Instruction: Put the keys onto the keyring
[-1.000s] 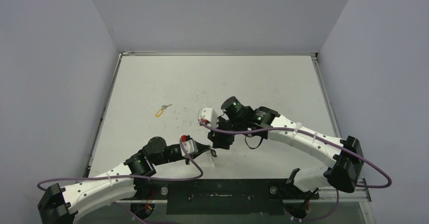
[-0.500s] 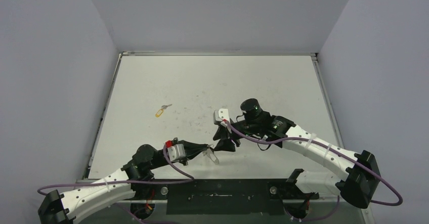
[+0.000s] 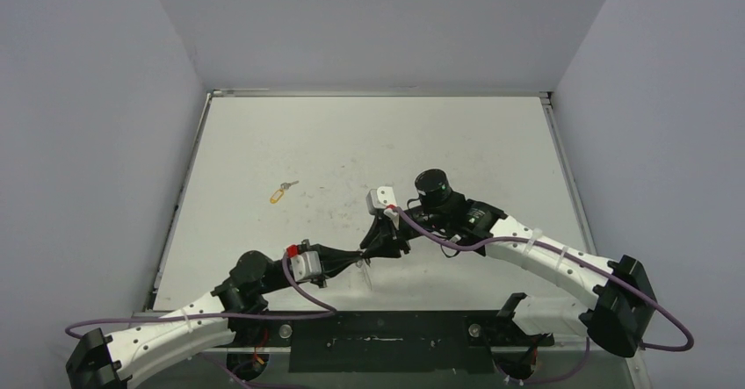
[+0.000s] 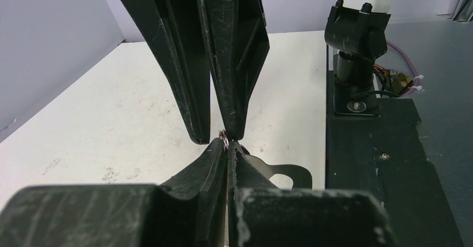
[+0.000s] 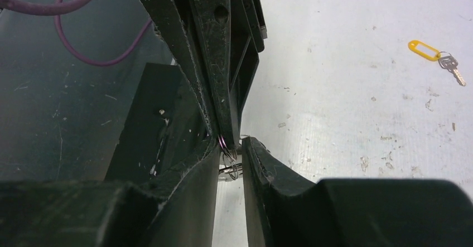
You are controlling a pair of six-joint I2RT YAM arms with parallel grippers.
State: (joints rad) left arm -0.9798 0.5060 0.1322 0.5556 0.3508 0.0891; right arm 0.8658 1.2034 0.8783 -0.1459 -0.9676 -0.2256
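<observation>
**Pincers tip to tip at the keyring**

My left pincer (image 4: 227,146) is closed tight on the keyring (image 4: 281,174). The flat grey loop of the keyring sticks out beside my fingers, over the near part of the bench (image 3: 439,134). The small rings (image 5: 230,168) of its chain poke out right at my fingertips. My right pincer (image 5: 231,144) meets the left one tip to tip. Its fingers stand narrow, with a slim gap around those rings, and I cannot tell whether the pads touch them. One key (image 5: 453,69) with a yellow tag (image 5: 424,49) lies flat on the bench, well apart from both pincers, to the left and farther back.
</observation>
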